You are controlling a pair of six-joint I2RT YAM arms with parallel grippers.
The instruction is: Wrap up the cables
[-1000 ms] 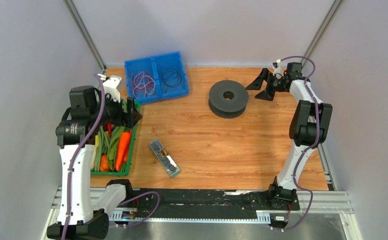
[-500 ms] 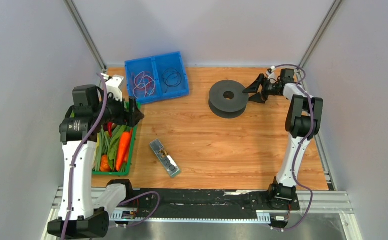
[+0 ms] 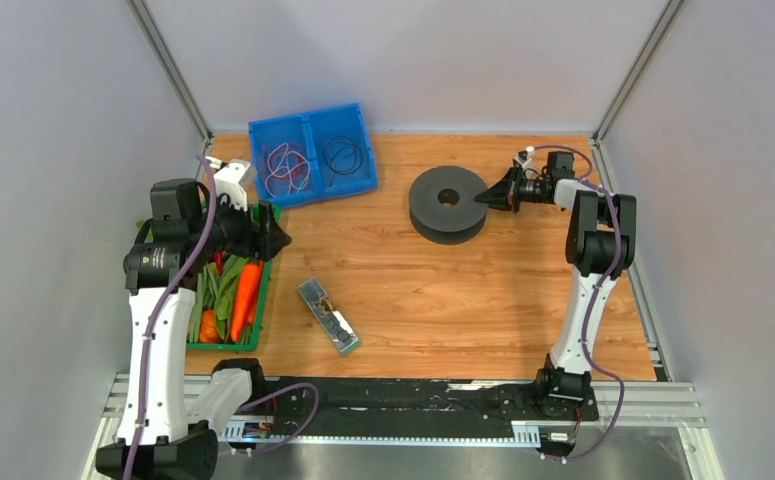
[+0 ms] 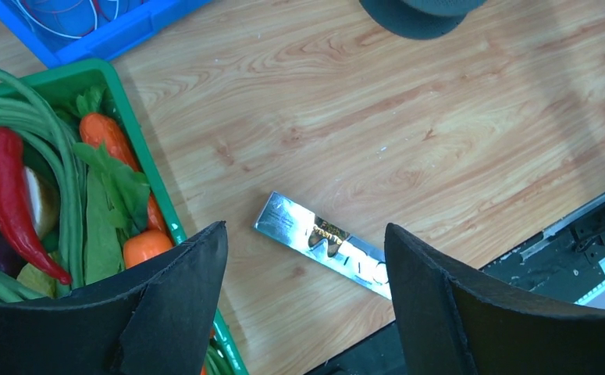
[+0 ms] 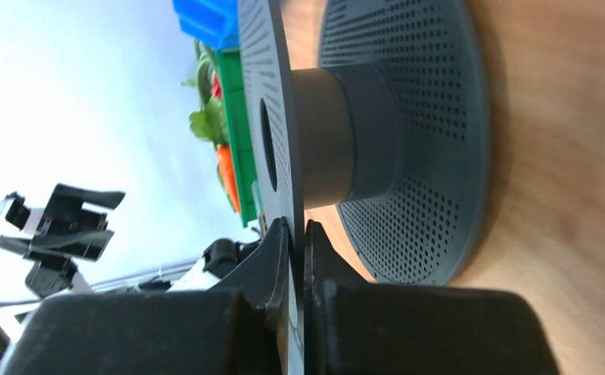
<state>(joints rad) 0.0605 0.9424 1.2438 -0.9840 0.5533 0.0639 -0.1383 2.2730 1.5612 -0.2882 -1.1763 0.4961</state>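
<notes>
Site type: robotics lab test cell.
Evidence:
- wooden table (image 3: 523, 300) boxed on three sides by plain grey panels (image 3: 413, 60)
- slotted aluminium rail (image 3: 663, 400) along table's near edge, carrying left arm (image 3: 158, 330) and right arm (image 3: 588, 310), purple hoses attached
- staged props on table: blue bin (image 3: 323, 192) of coiled cables (image 3: 344, 153), green tray (image 3: 264, 300) of vegetables (image 3: 245, 290), grey spool (image 3: 428, 205)

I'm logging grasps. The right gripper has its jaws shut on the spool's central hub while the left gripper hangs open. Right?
Not the hub. The right wrist view shows the right gripper shut on the spool by the rim of its upper flange; the left gripper does hang open.
</notes>
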